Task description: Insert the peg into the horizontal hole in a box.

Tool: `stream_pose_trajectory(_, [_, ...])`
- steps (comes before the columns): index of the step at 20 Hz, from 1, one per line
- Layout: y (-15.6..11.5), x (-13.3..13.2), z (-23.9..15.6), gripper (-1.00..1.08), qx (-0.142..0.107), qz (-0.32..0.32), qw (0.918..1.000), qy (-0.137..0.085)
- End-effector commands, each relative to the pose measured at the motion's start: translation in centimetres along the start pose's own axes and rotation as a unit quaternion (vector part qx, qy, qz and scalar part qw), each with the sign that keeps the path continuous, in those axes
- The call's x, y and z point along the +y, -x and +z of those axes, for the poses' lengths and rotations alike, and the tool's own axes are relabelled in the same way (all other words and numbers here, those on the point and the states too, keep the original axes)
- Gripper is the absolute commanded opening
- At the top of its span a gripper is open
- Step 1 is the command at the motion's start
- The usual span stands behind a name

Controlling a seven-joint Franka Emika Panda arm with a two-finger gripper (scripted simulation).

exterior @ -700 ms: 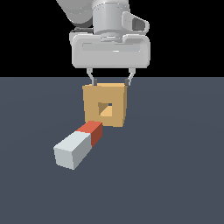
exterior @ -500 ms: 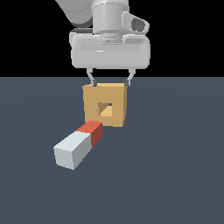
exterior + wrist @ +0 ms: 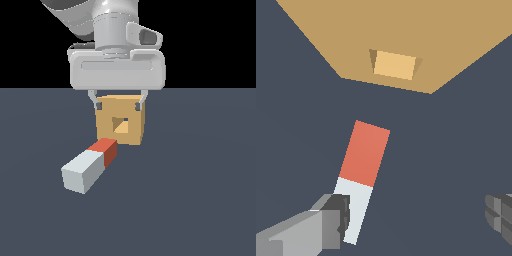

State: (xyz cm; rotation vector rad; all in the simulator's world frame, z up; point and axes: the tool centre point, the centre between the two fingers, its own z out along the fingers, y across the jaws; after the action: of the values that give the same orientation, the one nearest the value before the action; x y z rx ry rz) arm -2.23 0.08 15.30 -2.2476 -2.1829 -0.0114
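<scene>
The peg (image 3: 90, 165) lies flat on the dark floor, its red-orange half (image 3: 106, 151) toward the box and its grey-white half (image 3: 80, 174) toward the camera. The tan box (image 3: 107, 140) stands just behind it, with the square hole (image 3: 120, 125) in its face. My gripper (image 3: 118, 106) hangs open and empty above them, touching nothing. In the wrist view the peg (image 3: 363, 165) lies below the open gripper (image 3: 416, 217), with its white end beside one finger (image 3: 331, 225). The other finger (image 3: 501, 215) is far to the side. The box (image 3: 456, 30) and hole (image 3: 395, 64) lie beyond the peg's red end.
A flat dark blue-grey floor (image 3: 200, 200) spreads around the peg and the box. Nothing else stands on it.
My gripper has come down a little and shifted slightly toward the exterior view's left. The peg and box have not moved.
</scene>
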Motion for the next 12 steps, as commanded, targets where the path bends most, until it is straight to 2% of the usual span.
stream_pose_trajectory(1, [1.3,-1.0,1.2,1.00,-0.001,0.024,0.9997,0.000])
stream_pose_trajectory(7, [4.8,-4.1,4.6,1.00,-0.004,0.090,0.9959,0.001])
stream_pose_trajectory(12, [6.5,-6.1,6.6,1.00,-0.005,0.128,0.9918,0.001])
